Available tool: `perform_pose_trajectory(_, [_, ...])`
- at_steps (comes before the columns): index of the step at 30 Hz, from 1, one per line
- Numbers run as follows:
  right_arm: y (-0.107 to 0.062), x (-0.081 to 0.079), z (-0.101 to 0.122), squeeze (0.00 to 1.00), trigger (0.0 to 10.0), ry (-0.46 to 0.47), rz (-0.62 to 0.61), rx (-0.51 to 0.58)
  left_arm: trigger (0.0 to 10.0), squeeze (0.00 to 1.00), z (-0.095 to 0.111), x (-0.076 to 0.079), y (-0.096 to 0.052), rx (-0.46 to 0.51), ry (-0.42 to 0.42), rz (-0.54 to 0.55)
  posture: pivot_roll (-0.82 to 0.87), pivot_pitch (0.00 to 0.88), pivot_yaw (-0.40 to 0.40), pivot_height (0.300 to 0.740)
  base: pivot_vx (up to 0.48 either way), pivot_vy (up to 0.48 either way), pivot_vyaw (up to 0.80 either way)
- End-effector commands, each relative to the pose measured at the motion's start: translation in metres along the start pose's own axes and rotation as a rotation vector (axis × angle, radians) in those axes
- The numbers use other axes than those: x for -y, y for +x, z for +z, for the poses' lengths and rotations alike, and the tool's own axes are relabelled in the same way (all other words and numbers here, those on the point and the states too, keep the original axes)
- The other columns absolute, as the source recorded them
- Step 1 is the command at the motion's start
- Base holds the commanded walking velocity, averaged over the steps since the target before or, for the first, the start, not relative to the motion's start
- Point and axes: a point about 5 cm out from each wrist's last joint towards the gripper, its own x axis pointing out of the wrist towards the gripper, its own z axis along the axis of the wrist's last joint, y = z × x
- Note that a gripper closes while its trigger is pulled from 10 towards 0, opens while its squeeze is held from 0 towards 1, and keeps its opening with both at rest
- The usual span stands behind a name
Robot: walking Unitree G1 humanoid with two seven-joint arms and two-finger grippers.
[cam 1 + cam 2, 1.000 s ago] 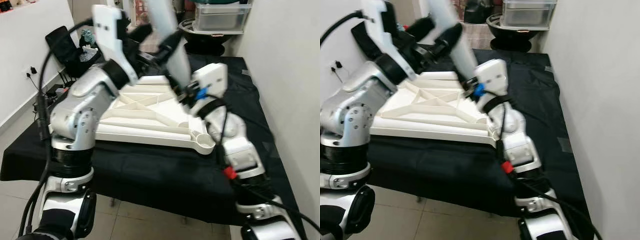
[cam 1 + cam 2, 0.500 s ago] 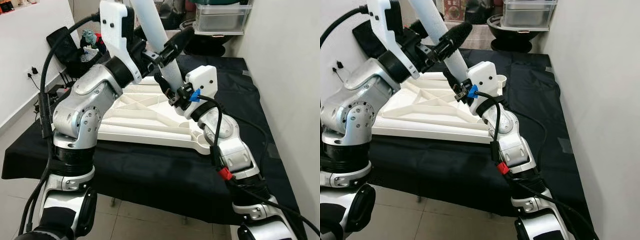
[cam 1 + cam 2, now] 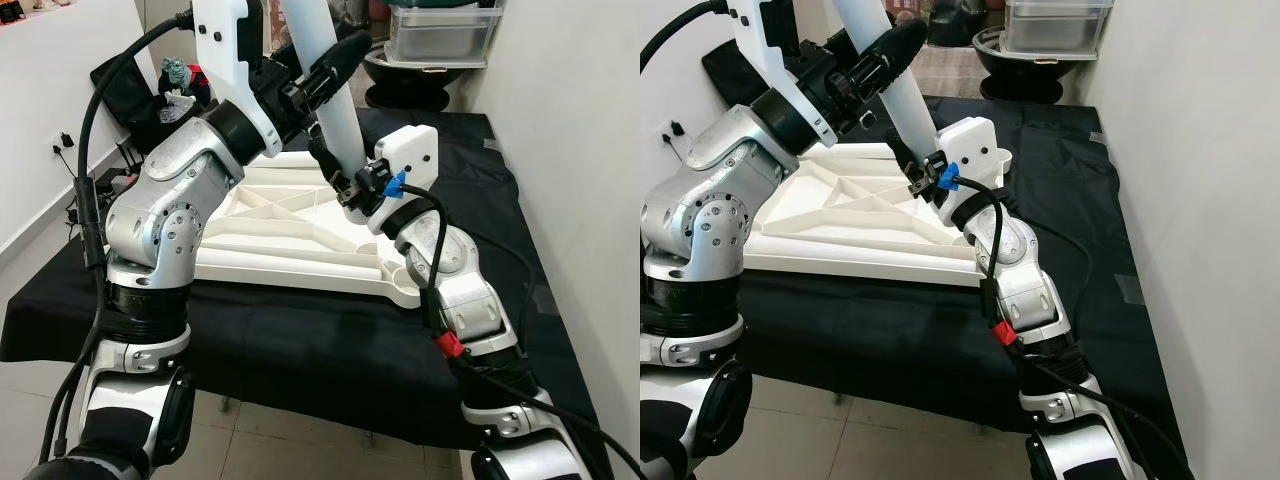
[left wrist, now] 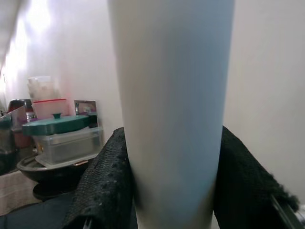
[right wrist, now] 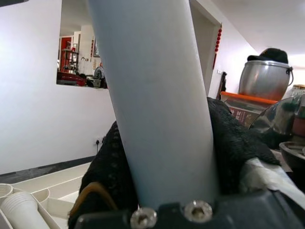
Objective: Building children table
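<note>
A long white table leg (image 3: 328,80) slants up over the upturned white tabletop (image 3: 280,245), which lies on a black-covered table (image 3: 320,350). My left gripper (image 3: 330,68) is shut on the leg's upper part, its black fingers (image 4: 102,186) pressing both sides of the tube (image 4: 171,109). My right gripper (image 3: 345,185) is shut on the leg's lower end, fingers (image 5: 107,171) hugging the tube (image 5: 157,105) well above the tabletop's ribs. A round leg socket (image 3: 410,285) sits at the tabletop's near right corner.
A clear storage box with a green lid (image 3: 440,35) rests on a black pot at the back. A black bag with toys (image 3: 135,100) stands at the back left. A white wall (image 3: 580,150) runs close along the right. Tiled floor (image 3: 30,400) lies in front.
Both arms still hold the leg: the earlier blur is gone, the left gripper sits slightly higher and the right wrist has stayed about where it was.
</note>
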Motion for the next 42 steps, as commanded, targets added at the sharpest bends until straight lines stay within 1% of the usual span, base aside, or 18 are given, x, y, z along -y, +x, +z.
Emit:
perform_pose_trajectory(1, [-0.002, 0.003, -0.001, 0.93, 10.0, 0.067, 0.039, -0.01, 0.0, 0.0, 0.011, 0.0, 0.001, 0.038, 0.028, -0.024, -0.03, 0.005, 0.005, 0.74, 0.0, 0.0, 0.0])
perform_pose_trajectory(2, [-0.002, 0.003, -0.001, 0.93, 10.0, 0.067, 0.039, -0.01, 0.0, 0.0, 0.011, 0.0, 0.001, 0.038, 0.028, -0.024, -0.03, 0.005, 0.005, 0.74, 0.0, 0.0, 0.0])
perform_pose_trajectory(3, [-0.005, -0.001, 0.0, 1.0, 10.0, 0.113, 0.141, -0.006, 0.0, 0.0, 0.012, 0.003, 0.0, 0.03, 0.019, -0.068, -0.03, 0.004, 0.004, 0.74, 0.0, 0.0, 0.0])
perform_pose_trajectory(5, [-0.005, -0.001, 0.0, 1.0, 10.0, 0.113, 0.141, -0.006, 0.0, 0.0, 0.012, 0.003, 0.0, 0.03, 0.019, -0.068, -0.03, 0.004, 0.004, 0.74, 0.0, 0.0, 0.0])
perform_pose_trajectory(8, [-0.013, -0.002, 0.003, 1.0, 10.0, 0.162, 0.353, -0.003, 0.0, 0.0, 0.01, 0.015, -0.003, -0.019, 0.012, -0.228, -0.03, 0.005, 0.003, 0.74, 0.0, 0.0, 0.0])
perform_pose_trajectory(9, [-0.013, -0.002, 0.003, 1.0, 10.0, 0.162, 0.353, -0.003, 0.0, 0.0, 0.01, 0.015, -0.003, -0.019, 0.012, -0.228, -0.03, 0.005, 0.003, 0.74, 0.0, 0.0, 0.0])
perform_pose_trajectory(10, [-0.018, -0.001, 0.003, 1.0, 10.0, 0.157, 0.478, -0.019, 0.0, 0.0, 0.006, 0.021, -0.005, -0.059, 0.014, -0.32, -0.03, 0.005, 0.004, 0.74, 0.0, 0.0, 0.0])
perform_pose_trajectory(13, [-0.018, -0.001, 0.003, 1.0, 10.0, 0.157, 0.478, -0.019, 0.0, 0.0, 0.006, 0.021, -0.005, -0.059, 0.014, -0.32, -0.03, 0.005, 0.004, 0.74, 0.0, 0.0, 0.0])
perform_pose_trajectory(14, [-0.026, -0.003, 0.003, 1.0, 10.0, 0.141, 0.616, -0.047, 0.0, 0.0, 0.002, 0.026, -0.008, -0.098, 0.009, -0.405, -0.03, 0.004, 0.006, 0.74, 0.0, 0.0, 0.0])
perform_pose_trajectory(15, [-0.032, -0.006, 0.003, 0.0, 10.0, 0.157, 0.723, -0.071, 0.0, 0.0, -0.002, 0.032, -0.01, -0.126, -0.009, -0.482, -0.03, 0.002, 0.004, 0.74, 0.0, 0.0, 0.0])
perform_pose_trajectory(19, [-0.038, -0.013, 0.005, 0.0, 10.0, 0.236, 0.843, -0.089, 0.0, 0.0, -0.008, 0.04, -0.013, -0.168, -0.023, -0.578, -0.04, 0.003, 0.006, 0.74, 0.0, 0.0, 0.0])
perform_pose_trajectory(26, [-0.03, -0.021, 0.004, 0.0, 10.0, 0.344, 0.795, -0.115, 0.0, 0.0, -0.017, 0.046, -0.013, -0.19, -0.023, -0.628, -0.05, 0.003, 0.005, 0.74, 0.0, 0.0, 0.0])
perform_pose_trajectory(27, [-0.029, -0.022, 0.002, 0.0, 6.5, 0.358, 0.781, -0.132, 0.0, 0.0, -0.017, 0.047, -0.012, -0.186, -0.02, -0.632, -0.05, 0.004, 0.004, 0.74, 0.0, 0.0, 0.0])
perform_pose_trajectory(28, [-0.029, -0.022, 0.002, 0.0, 6.5, 0.358, 0.781, -0.132, 0.0, 0.0, -0.017, 0.047, -0.012, -0.186, -0.02, -0.632, -0.05, 0.004, 0.004, 0.74, 0.0, 0.0, 0.0])
perform_pose_trajectory(29, [-0.029, -0.022, 0.0, 0.0, 1.1, 0.366, 0.779, -0.147, 0.0, 0.0, -0.017, 0.048, -0.012, -0.183, -0.019, -0.639, -0.05, 0.003, 0.002, 0.74, 0.0, 0.0, 0.0])
perform_pose_trajectory(30, [-0.029, -0.022, 0.0, 0.0, 1.1, 0.366, 0.779, -0.147, 0.0, 0.0, -0.017, 0.048, -0.012, -0.183, -0.019, -0.639, -0.05, 0.003, 0.002, 0.74, 0.0, 0.0, 0.0])
perform_pose_trajectory(31, [-0.029, -0.022, -0.003, 0.0, 0.0, 0.374, 0.773, -0.164, 0.0, 0.0, -0.016, 0.048, -0.012, -0.179, -0.015, -0.642, -0.05, 0.003, 0.002, 0.74, 0.0, 0.0, 0.0])
perform_pose_trajectory(42, [-0.033, -0.026, -0.009, 0.0, 0.0, 0.476, 0.749, -0.22, 0.0, 0.0, -0.012, 0.047, -0.011, -0.161, -0.003, -0.661, -0.05, 0.0, -0.005, 0.74, 0.0, 0.0, 0.0])
